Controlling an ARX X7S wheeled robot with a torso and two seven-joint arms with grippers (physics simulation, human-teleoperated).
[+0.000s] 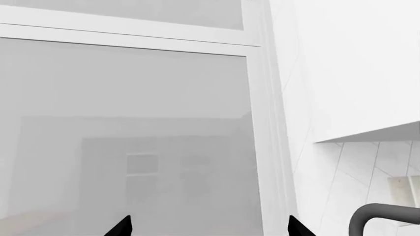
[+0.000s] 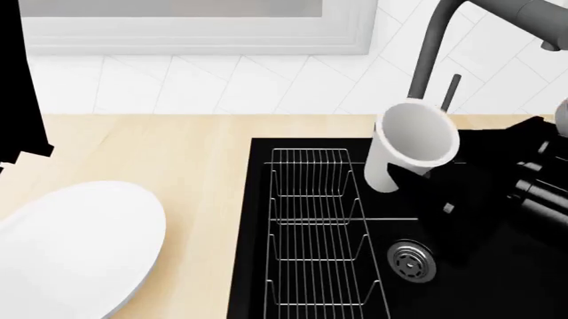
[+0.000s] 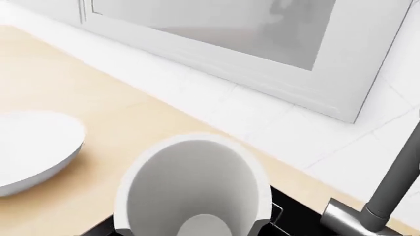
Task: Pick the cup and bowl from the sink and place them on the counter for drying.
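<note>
A frosted white-framed window (image 1: 125, 137) and white tiled wall back the beige counter (image 2: 177, 153), with the black sink (image 2: 461, 279), its wire rack (image 2: 315, 226) and grey tap (image 2: 435, 53) at its side. The right gripper (image 2: 417, 174) reaches in from the side above the basin, arm roughly level, jaws clamped on the cup (image 2: 408, 143), which lies tilted between them, mouth toward the head camera. The bowl (image 2: 71, 249) rests on the counter, well apart from those jaws. The left gripper (image 1: 208, 227) points up at the window, its black fingertips (image 1: 121, 227) spread wide with nothing between.
</note>
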